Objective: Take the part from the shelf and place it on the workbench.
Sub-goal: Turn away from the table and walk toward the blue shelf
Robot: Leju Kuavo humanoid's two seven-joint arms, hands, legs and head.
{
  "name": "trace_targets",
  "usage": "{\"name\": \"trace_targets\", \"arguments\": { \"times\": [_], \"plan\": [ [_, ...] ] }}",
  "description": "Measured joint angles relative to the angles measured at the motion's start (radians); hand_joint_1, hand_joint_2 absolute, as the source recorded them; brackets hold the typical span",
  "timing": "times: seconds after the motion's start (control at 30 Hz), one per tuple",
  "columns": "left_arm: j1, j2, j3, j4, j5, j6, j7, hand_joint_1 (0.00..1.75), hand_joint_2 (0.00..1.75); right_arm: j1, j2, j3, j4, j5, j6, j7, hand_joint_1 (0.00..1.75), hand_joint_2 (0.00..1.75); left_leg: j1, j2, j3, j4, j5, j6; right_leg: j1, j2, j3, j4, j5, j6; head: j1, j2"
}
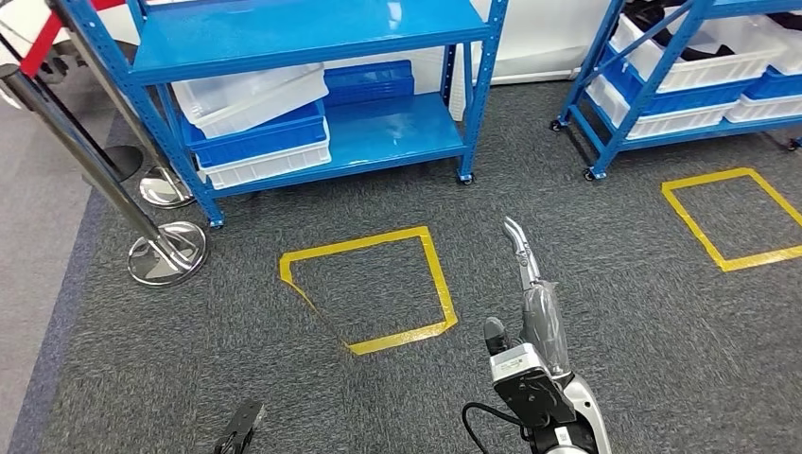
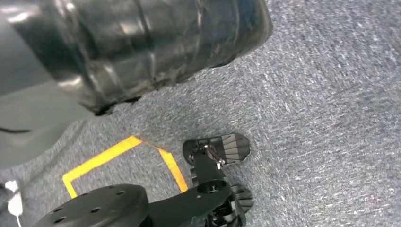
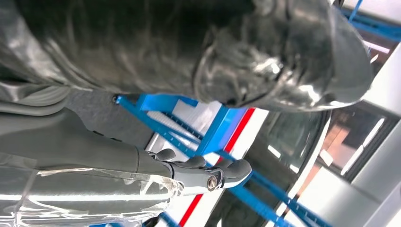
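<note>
Shelving in blue steel [image 1: 312, 38] stands ahead of me on castors, with flat glossy boards; its lower level holds a tilted white plastic bin [image 1: 251, 95] over stacked blue and white bins [image 1: 255, 142]. A second blue rack [image 1: 615, 123] to the right carries white trays [image 1: 700, 66] with dark contents I can't resolve. I can't pick out the part in any view, so I can't give its place, long axis or heading.

My right hand [image 1: 530, 284] reaches forward over the coarse grey carpet [image 1: 615, 312], sheathed in clear crinkled film. Its grey fingers [image 3: 208, 172] lie stretched out side by side, thumb standing off, nothing between them. My left hand [image 1: 241, 427] hangs low above the carpet; its dark ribbed fingertips [image 2: 231, 146] sit apart and bare.

A yellow tape square [image 1: 443, 284] marks the floor between the hands and the shelf. A chrome dome-footed post [image 1: 168, 253] stands at the left.
</note>
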Motion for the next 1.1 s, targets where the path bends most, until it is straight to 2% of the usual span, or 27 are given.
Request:
{"name": "trace_targets", "arguments": {
  "times": [0.07, 0.1, 0.13, 0.17, 0.23, 0.27, 0.33, 0.37, 0.4, 0.43, 0.47, 0.5, 0.53, 0.57, 0.6, 0.63, 0.67, 0.77, 0.83, 0.87, 0.93, 0.97, 1.0, 1.03, 1.07, 1.1],
  "plan": [
    [0.001, 0.000, 0.000, 0.000, 0.000, 0.000, 0.005, 0.00, 0.00, -0.003, -0.001, 0.004, 0.005, 0.006, 0.004, 0.002, 0.00, 0.00, 0.005, -0.027, 0.012, 0.009, -0.015, -0.007, -0.007, 0.018, 0.031, -0.104, 0.083, 0.003, 0.000, 0.000],
    [-0.001, 0.000, 0.000, 0.000, 0.001, 0.000, 0.006, 0.00, 0.00, -0.005, -0.001, 0.006, 0.007, 0.011, 0.005, 0.003, 0.00, 0.00, 0.005, -0.039, 0.014, 0.017, -0.023, -0.013, -0.010, 0.035, 0.052, -0.157, 0.108, 0.004, 0.000, 0.000],
    [-0.004, 0.000, 0.000, 0.000, 0.001, 0.000, 0.007, 0.00, 0.00, -0.008, -0.001, 0.009, 0.009, 0.016, 0.006, 0.005, 0.00, 0.00, 0.006, -0.050, 0.013, 0.022, -0.029, -0.019, -0.012, 0.051, 0.068, -0.192, 0.118, 0.003, 0.000, 0.000],
    [-0.006, 0.000, 0.000, 0.000, 0.001, 0.000, 0.009, 0.00, 0.00, -0.011, -0.001, 0.011, 0.010, 0.022, 0.006, 0.006, 0.00, 0.00, 0.007, -0.058, 0.009, 0.026, -0.033, -0.025, -0.011, 0.062, 0.076, -0.208, 0.114, 0.000, 0.000, 0.000],
    [-0.007, 0.002, 0.000, 0.000, 0.001, 0.000, 0.012, 0.00, 0.00, -0.015, -0.001, 0.015, 0.011, 0.033, 0.007, 0.009, 0.00, 0.00, 0.011, -0.070, 0.006, 0.022, -0.035, -0.038, -0.009, 0.058, 0.082, -0.217, 0.107, -0.012, -0.001, 0.000],
    [-0.005, 0.003, 0.000, 0.000, 0.001, 0.000, 0.013, 0.00, 0.00, -0.018, -0.001, 0.017, 0.011, 0.037, 0.008, 0.010, 0.00, 0.00, 0.012, -0.061, 0.007, 0.024, -0.038, -0.044, -0.009, 0.052, 0.087, -0.223, 0.107, -0.019, -0.001, 0.000],
    [-0.005, 0.006, 0.000, 0.000, -0.002, -0.002, 0.012, 0.00, 0.00, -0.022, -0.001, 0.019, 0.012, 0.046, 0.007, 0.010, 0.00, 0.00, 0.011, -0.018, -0.015, 0.071, -0.062, -0.055, -0.013, 0.042, 0.101, -0.234, 0.105, -0.031, -0.011, 0.000],
    [-0.006, 0.005, 0.000, 0.000, -0.006, -0.004, 0.008, 0.00, 0.00, -0.022, -0.001, 0.020, 0.012, 0.051, 0.004, 0.011, 0.00, 0.00, 0.012, 0.008, -0.045, 0.126, -0.083, -0.059, -0.012, 0.037, 0.106, -0.237, 0.103, -0.035, -0.015, 0.000],
    [-0.005, 0.005, 0.000, 0.000, -0.012, -0.007, 0.002, 0.00, 0.00, -0.020, -0.001, 0.021, 0.012, 0.058, 0.002, 0.013, 0.00, 0.00, 0.013, 0.026, -0.084, 0.191, -0.105, -0.063, -0.010, 0.031, 0.110, -0.238, 0.100, -0.038, -0.019, 0.000],
    [-0.002, 0.005, -0.001, 0.000, -0.018, -0.009, -0.006, 0.00, 0.00, -0.017, -0.002, 0.021, 0.012, 0.064, -0.001, 0.015, 0.00, 0.00, 0.014, 0.034, -0.122, 0.249, -0.118, -0.066, -0.009, 0.026, 0.114, -0.238, 0.095, -0.040, -0.019, 0.000],
    [0.005, 0.004, -0.001, 0.000, -0.022, -0.011, -0.014, 0.00, 0.00, -0.013, -0.002, 0.021, 0.012, 0.068, -0.003, 0.018, 0.00, 0.00, 0.015, 0.038, -0.148, 0.281, -0.114, -0.067, -0.008, 0.023, 0.119, -0.238, 0.091, -0.041, -0.019, 0.000],
    [0.013, 0.004, -0.001, 0.000, -0.024, -0.011, -0.019, 0.00, 0.00, -0.009, -0.003, 0.022, 0.012, 0.070, -0.004, 0.020, 0.00, 0.00, 0.015, 0.039, -0.155, 0.275, -0.091, -0.067, -0.007, 0.021, 0.125, -0.238, 0.086, -0.041, -0.020, 0.000],
    [0.020, 0.004, -0.001, 0.000, -0.025, -0.011, -0.022, 0.00, 0.00, -0.007, -0.004, 0.022, 0.011, 0.071, -0.003, 0.021, 0.00, 0.00, 0.015, 0.040, -0.142, 0.231, -0.052, -0.064, -0.006, 0.020, 0.132, -0.238, 0.080, -0.040, -0.020, 0.000],
    [0.025, 0.004, -0.001, 0.000, -0.026, -0.011, -0.023, 0.00, 0.00, -0.006, -0.006, 0.022, 0.011, 0.071, -0.003, 0.022, 0.00, 0.00, 0.013, 0.042, -0.117, 0.162, -0.009, -0.058, -0.005, 0.020, 0.140, -0.238, 0.075, -0.039, -0.020, 0.000],
    [0.027, 0.005, -0.001, 0.000, -0.025, -0.011, -0.024, 0.00, 0.00, -0.005, -0.007, 0.023, 0.010, 0.071, -0.002, 0.022, 0.00, 0.00, 0.010, 0.043, -0.089, 0.099, 0.021, -0.051, -0.004, 0.019, 0.146, -0.239, 0.069, -0.036, -0.019, 0.000],
    [0.027, 0.005, -0.001, 0.000, -0.025, -0.011, -0.024, 0.00, 0.00, -0.006, -0.007, 0.023, 0.009, 0.071, -0.002, 0.023, 0.00, 0.00, 0.006, 0.044, -0.068, 0.050, 0.037, -0.045, -0.003, 0.017, 0.149, -0.239, 0.065, -0.032, -0.018, 0.000],
    [0.025, 0.006, -0.001, 0.000, -0.025, -0.011, -0.024, 0.00, 0.00, -0.006, -0.007, 0.023, 0.009, 0.071, -0.001, 0.023, 0.00, 0.00, 0.002, 0.044, -0.057, 0.024, 0.039, -0.040, -0.003, 0.016, 0.150, -0.240, 0.062, -0.027, -0.017, 0.000],
    [0.025, 0.006, -0.001, 0.000, -0.025, -0.012, -0.023, 0.00, 0.00, -0.006, -0.008, 0.024, 0.006, 0.072, -0.001, 0.023, 0.00, 0.00, 0.001, 0.042, -0.043, 0.006, 0.031, -0.028, -0.003, 0.013, 0.157, -0.246, 0.056, -0.010, -0.016, 0.000],
    [0.026, 0.005, -0.001, 0.000, -0.025, -0.012, -0.023, 0.00, 0.00, -0.007, -0.011, 0.025, 0.004, 0.073, -0.001, 0.023, 0.00, 0.00, 0.006, 0.043, -0.024, -0.011, 0.031, -0.017, -0.002, 0.012, 0.142, -0.205, 0.032, -0.002, -0.014, 0.000],
    [0.025, 0.004, -0.001, 0.000, -0.025, -0.012, -0.023, 0.00, 0.00, -0.006, -0.012, 0.026, 0.004, 0.074, -0.001, 0.023, 0.00, 0.00, 0.008, 0.043, -0.016, -0.015, 0.029, -0.012, -0.003, 0.012, 0.115, -0.153, 0.010, 0.000, -0.012, 0.000],
    [0.023, 0.004, -0.001, 0.000, -0.024, -0.012, -0.022, 0.00, 0.00, -0.004, -0.015, 0.028, 0.004, 0.076, -0.001, 0.023, 0.00, 0.00, 0.006, 0.042, -0.009, -0.015, 0.021, -0.005, -0.004, 0.012, 0.038, -0.028, -0.032, 0.004, -0.011, 0.000],
    [0.023, 0.004, -0.001, 0.000, -0.023, -0.011, -0.022, 0.00, 0.00, -0.003, -0.016, 0.029, 0.005, 0.076, -0.001, 0.024, 0.00, 0.00, 0.006, 0.040, -0.006, -0.013, 0.016, -0.004, -0.005, 0.012, 0.008, 0.010, -0.033, 0.006, -0.011, 0.000],
    [0.023, 0.004, -0.001, 0.000, -0.022, -0.011, -0.020, 0.00, 0.00, -0.002, -0.018, 0.030, 0.005, 0.076, 0.000, 0.024, 0.00, 0.00, 0.005, 0.038, -0.001, -0.011, 0.010, -0.005, -0.005, 0.012, -0.005, 0.013, -0.014, 0.007, -0.011, 0.000],
    [0.024, 0.003, -0.001, 0.000, -0.021, -0.011, -0.018, 0.00, 0.00, -0.002, -0.018, 0.031, 0.005, 0.076, 0.001, 0.023, 0.00, 0.00, 0.006, 0.036, 0.004, -0.007, 0.004, -0.006, -0.006, 0.012, 0.001, -0.021, 0.023, 0.007, -0.011, 0.000],
    [0.024, 0.003, -0.001, 0.000, -0.019, -0.011, -0.016, 0.00, 0.00, -0.002, -0.019, 0.032, 0.005, 0.076, 0.002, 0.023, 0.00, 0.00, 0.006, 0.034, 0.010, -0.002, -0.004, -0.009, -0.006, 0.012, 0.023, -0.082, 0.067, 0.006, -0.011, 0.000],
    [0.023, 0.002, -0.001, 0.000, -0.018, -0.011, -0.014, 0.00, 0.00, -0.003, -0.019, 0.033, 0.005, 0.074, 0.003, 0.022, 0.00, 0.00, 0.004, 0.031, 0.013, 0.005, -0.013, -0.013, -0.006, 0.012, 0.047, -0.142, 0.099, 0.004, -0.010, 0.000]
  ]
}}
